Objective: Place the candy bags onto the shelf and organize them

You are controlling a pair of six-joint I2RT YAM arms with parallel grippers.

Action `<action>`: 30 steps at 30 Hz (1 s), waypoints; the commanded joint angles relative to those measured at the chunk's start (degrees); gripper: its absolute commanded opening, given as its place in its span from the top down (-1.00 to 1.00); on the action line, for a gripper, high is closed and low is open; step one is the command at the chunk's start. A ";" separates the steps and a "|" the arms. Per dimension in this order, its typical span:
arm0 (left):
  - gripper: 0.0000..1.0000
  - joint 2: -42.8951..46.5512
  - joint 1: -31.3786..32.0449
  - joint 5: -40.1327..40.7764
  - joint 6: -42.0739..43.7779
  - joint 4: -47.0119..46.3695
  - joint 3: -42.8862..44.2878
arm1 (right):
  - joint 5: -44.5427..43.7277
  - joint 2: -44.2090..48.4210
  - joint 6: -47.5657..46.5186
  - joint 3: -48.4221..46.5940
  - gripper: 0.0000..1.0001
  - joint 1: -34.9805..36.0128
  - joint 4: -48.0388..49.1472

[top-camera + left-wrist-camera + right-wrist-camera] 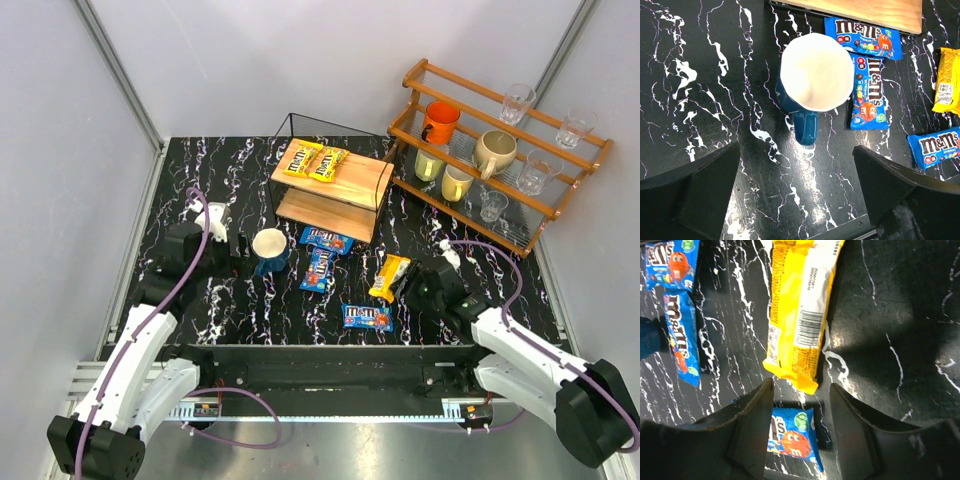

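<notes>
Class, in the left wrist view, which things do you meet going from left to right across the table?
Blue mug → blue candy bag beside it → yellow candy bag at the right edge.

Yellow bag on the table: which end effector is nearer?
Right. The right end effector is at the yellow bag; the left end effector is beyond the blue mug.

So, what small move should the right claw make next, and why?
Probably ease the right claw forward so its open fingers straddle the near end of the yellow bag, then close. That bag lies flat on the table, its end just at the fingertips and not gripped, and two yellow bags already lie on the shelf.
</notes>
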State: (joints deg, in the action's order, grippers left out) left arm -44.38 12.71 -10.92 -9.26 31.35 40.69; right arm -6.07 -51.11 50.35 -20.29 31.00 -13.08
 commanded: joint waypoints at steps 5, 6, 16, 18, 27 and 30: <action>-0.98 -0.27 0.47 0.28 0.12 -0.94 1.94 | 1.94 -4.34 2.65 2.27 -0.08 -0.33 12.64; -0.98 -0.27 0.47 0.20 0.12 -0.86 2.03 | 1.76 -5.39 2.74 2.54 -0.07 -0.42 12.64; -0.98 -0.62 0.82 0.37 0.12 -0.94 2.03 | -1.32 -9.62 4.94 2.63 -0.09 -2.00 15.54; -0.98 -0.53 0.83 0.37 0.12 -0.94 2.03 | -0.97 -10.85 4.67 2.45 -0.09 -2.26 16.24; -0.98 -0.53 0.91 0.63 0.12 -0.86 2.12 | 2.55 -16.04 5.81 3.68 0.00 -3.05 21.86; -0.98 -0.53 1.00 0.63 0.12 -0.86 2.12 | 2.73 -15.51 6.61 4.21 0.13 -3.05 22.13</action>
State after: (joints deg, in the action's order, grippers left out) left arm -44.86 13.43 -10.85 -9.26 31.40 40.69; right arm -3.99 -66.46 55.61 -17.19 28.34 7.70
